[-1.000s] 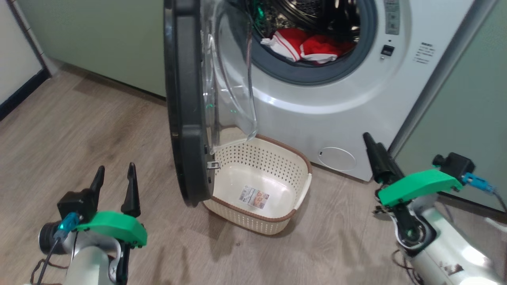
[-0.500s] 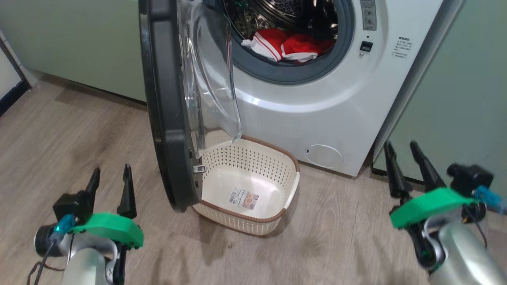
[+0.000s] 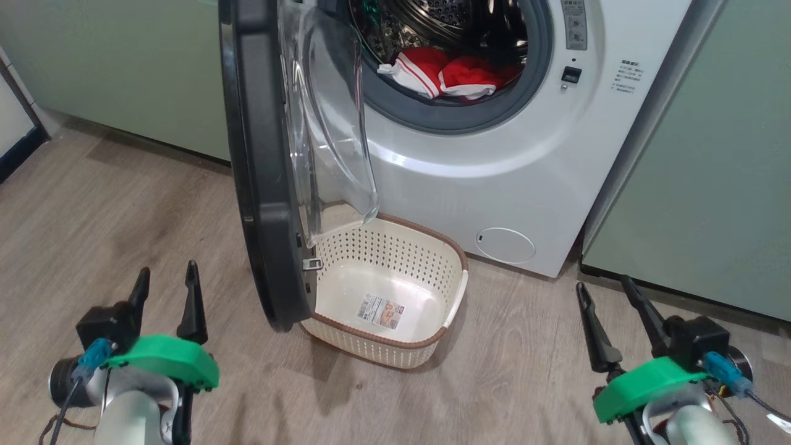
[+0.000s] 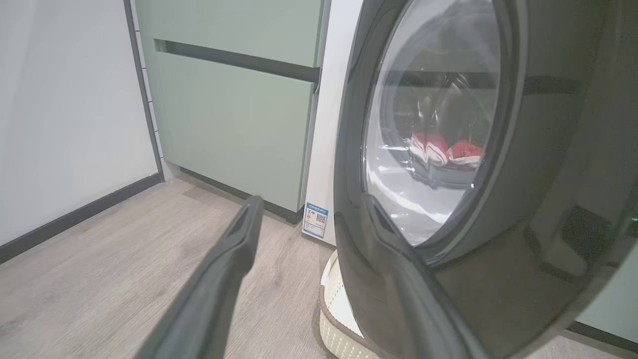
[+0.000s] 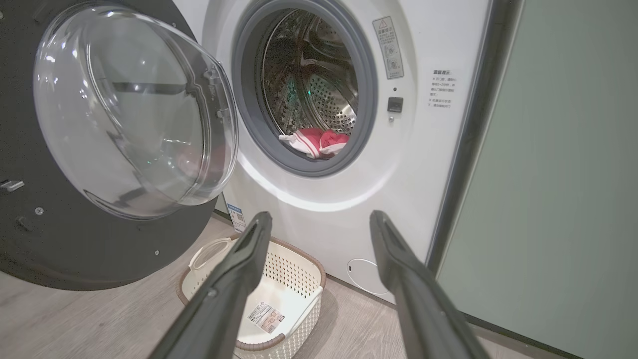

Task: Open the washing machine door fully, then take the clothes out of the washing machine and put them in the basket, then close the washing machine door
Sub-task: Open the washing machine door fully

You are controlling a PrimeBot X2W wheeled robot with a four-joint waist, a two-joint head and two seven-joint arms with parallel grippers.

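Note:
The washing machine (image 3: 494, 173) (image 5: 324, 209) is white, and its door (image 3: 259, 154) (image 5: 99, 149) (image 4: 473, 199) stands swung out, edge-on to the head view, black rim with a clear glass bowl. Red clothes (image 3: 451, 73) (image 5: 315, 141) with white stripes lie at the drum's front lip. Below the door, the cream basket (image 3: 454, 293) (image 5: 301, 314) rests on the floor with nothing in it but a label. Low at the left, my left gripper (image 3: 165, 281) (image 4: 309, 209) is open, left of the door's rim. My right gripper (image 3: 604, 292) (image 5: 320, 222) is open at the lower right, apart from everything.
Pale green cabinets (image 3: 123, 68) (image 3: 717, 173) flank the washer on both sides. A white wall with a dark skirting (image 4: 75, 214) runs along the left. Wood floor (image 3: 123, 204) stretches around the basket and under both arms.
The head camera shifted, so the washer sits further left. My right gripper turned its fingers upward and dropped lower in the view. The left gripper stayed where it was. The door and clothes have stayed in place.

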